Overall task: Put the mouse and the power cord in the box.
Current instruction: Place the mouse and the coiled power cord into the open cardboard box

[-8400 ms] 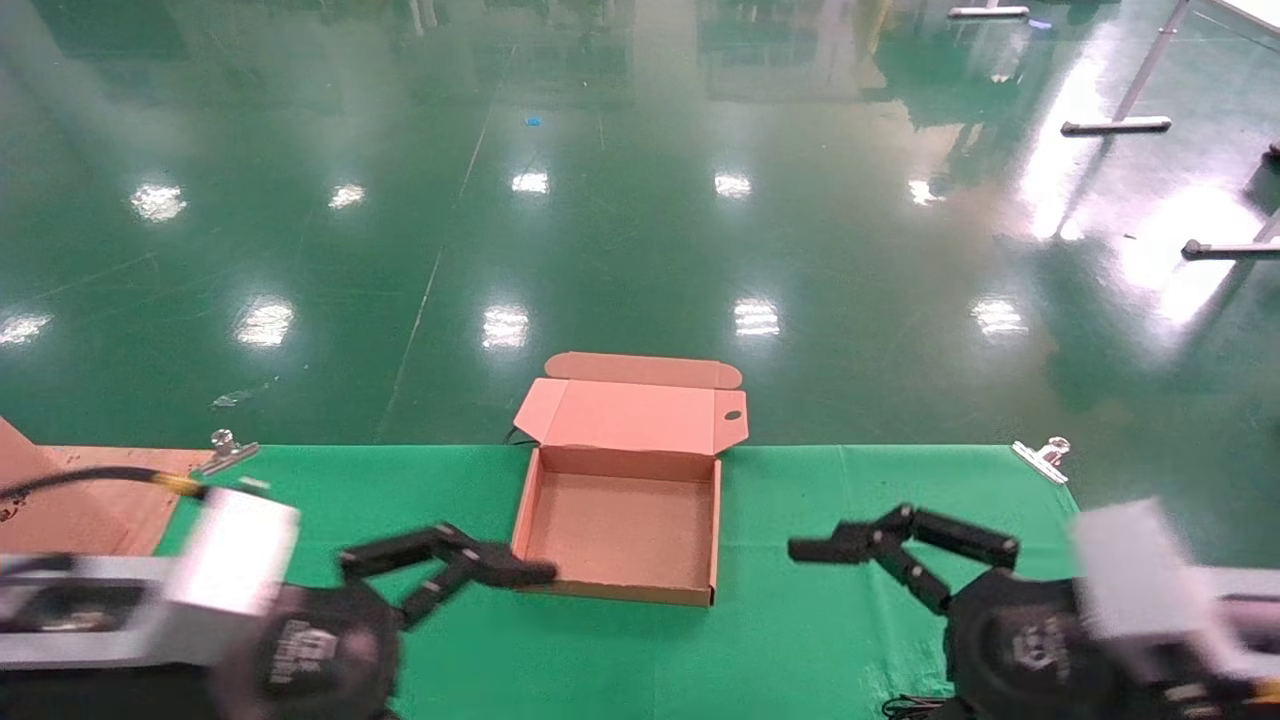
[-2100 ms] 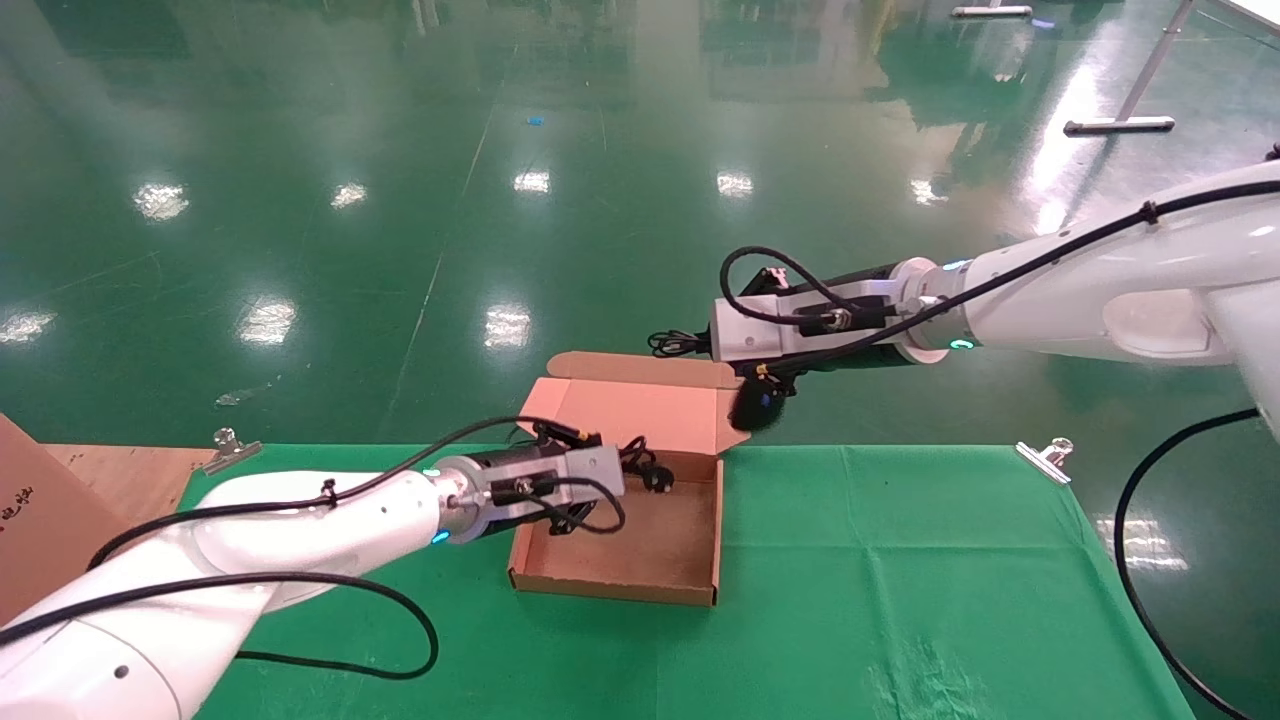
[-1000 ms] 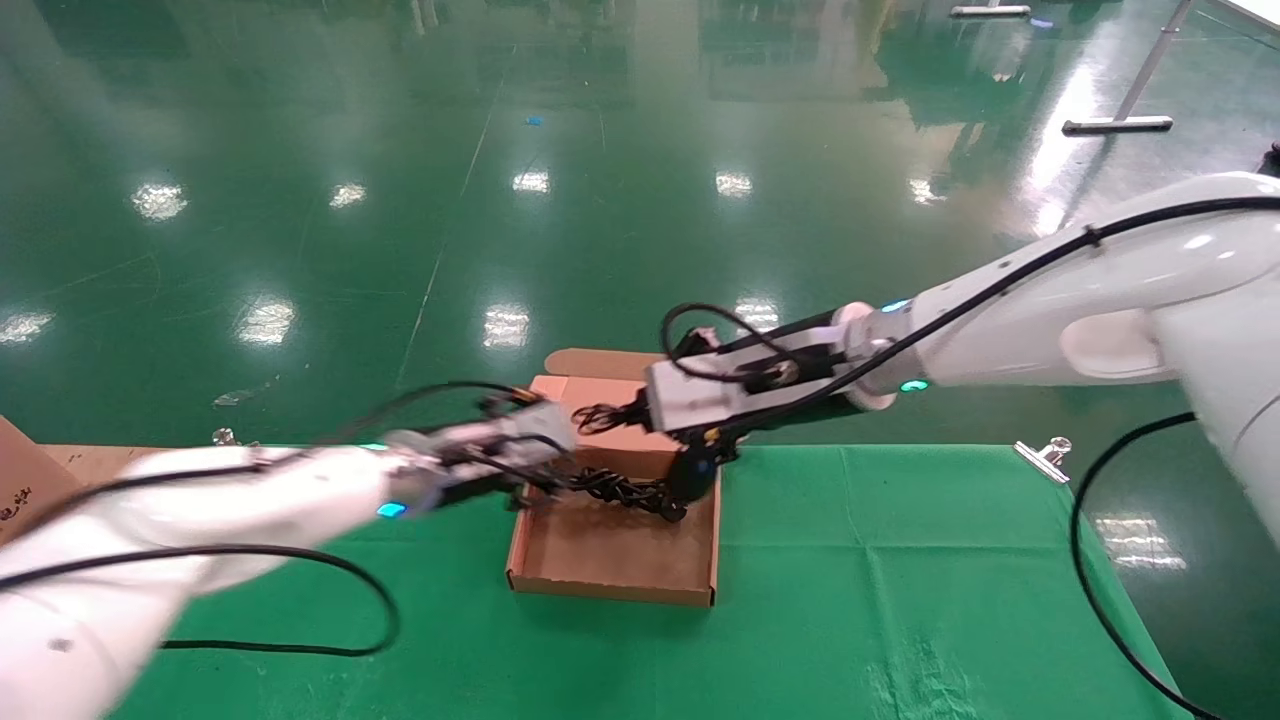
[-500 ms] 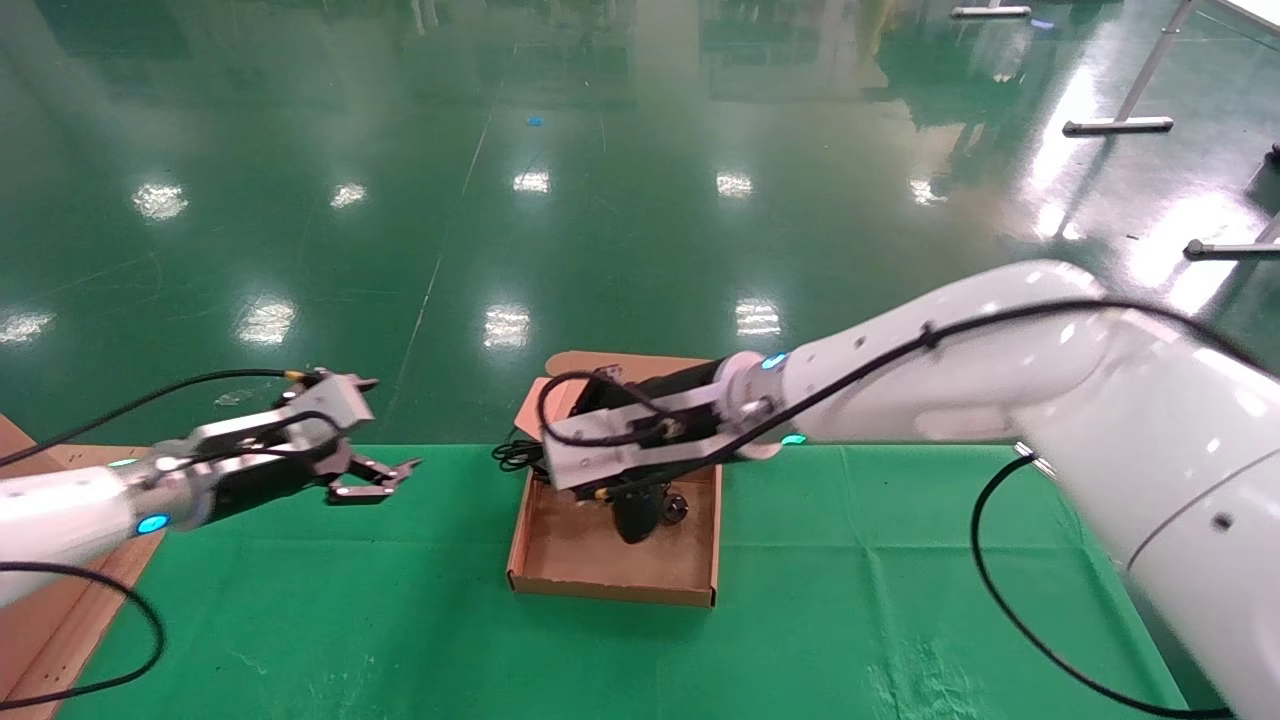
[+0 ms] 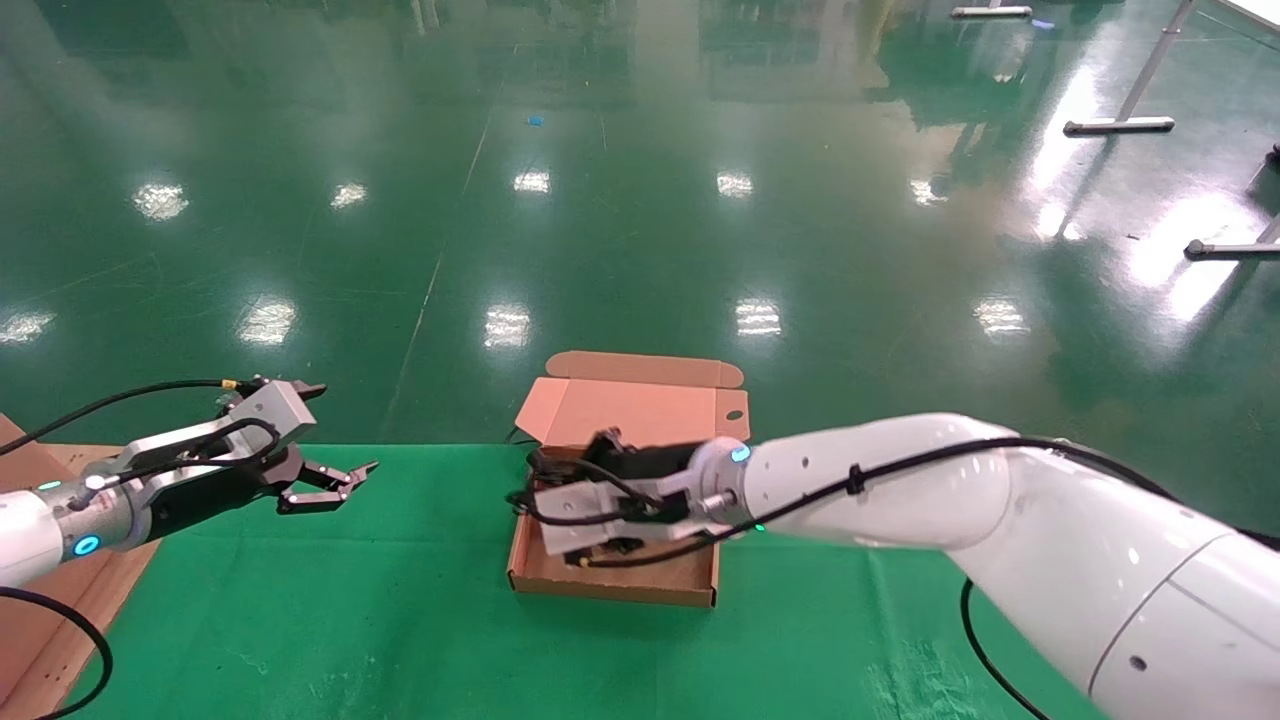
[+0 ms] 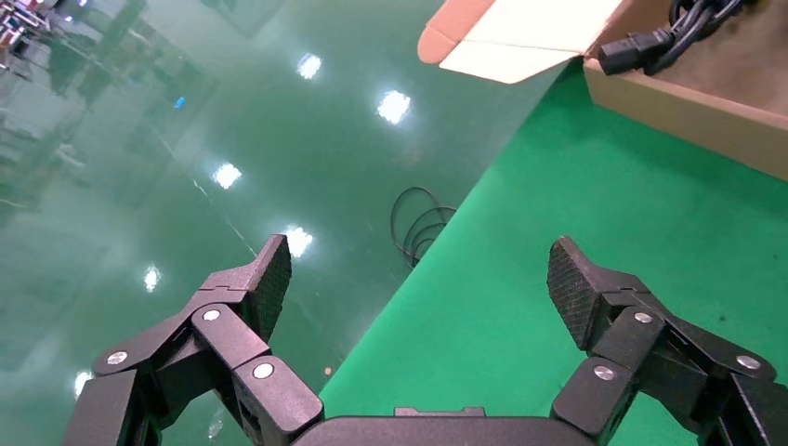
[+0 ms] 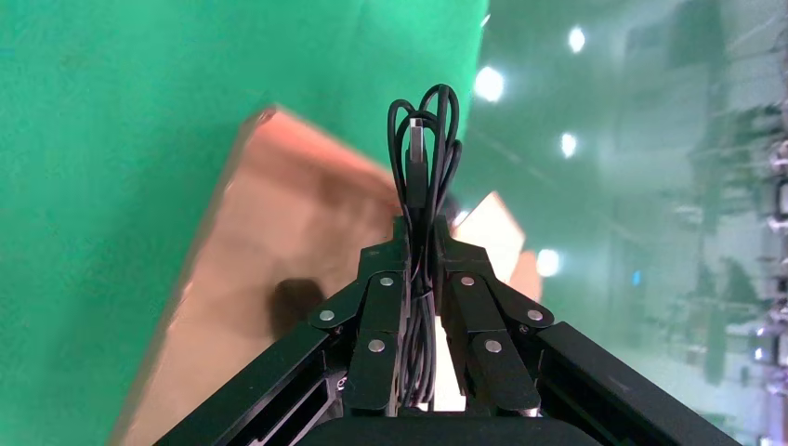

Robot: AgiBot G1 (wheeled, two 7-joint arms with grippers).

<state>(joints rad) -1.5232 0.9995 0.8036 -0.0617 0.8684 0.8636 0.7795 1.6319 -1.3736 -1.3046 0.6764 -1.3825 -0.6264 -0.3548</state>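
Observation:
The brown box (image 5: pixel 615 585) stands open at mid-table, its lid (image 5: pixel 640 410) tilted back. My right wrist (image 5: pixel 600 500) reaches across low over the box and covers its own gripper in the head view. In the right wrist view the right gripper (image 7: pixel 420 228) is shut on a bundle of the mouse's thin black cable (image 7: pixel 423 139), USB plug on top, above the box floor (image 7: pixel 279 251). The mouse body is hidden. The power cord (image 6: pixel 664 37) lies inside the box by its wall. My left gripper (image 5: pixel 330 485) hovers open and empty over the cloth, left of the box.
The green cloth (image 5: pixel 400 620) covers the table, and its far edge runs just behind the box. A larger cardboard carton (image 5: pixel 30 610) sits at the far left. A loose coil of cable (image 6: pixel 423 223) lies on the floor beyond the table edge.
The right gripper has come down and nearer over the box with the mouse's cable. The left gripper, which left the power cord in the box, has drawn back a little further left, still open.

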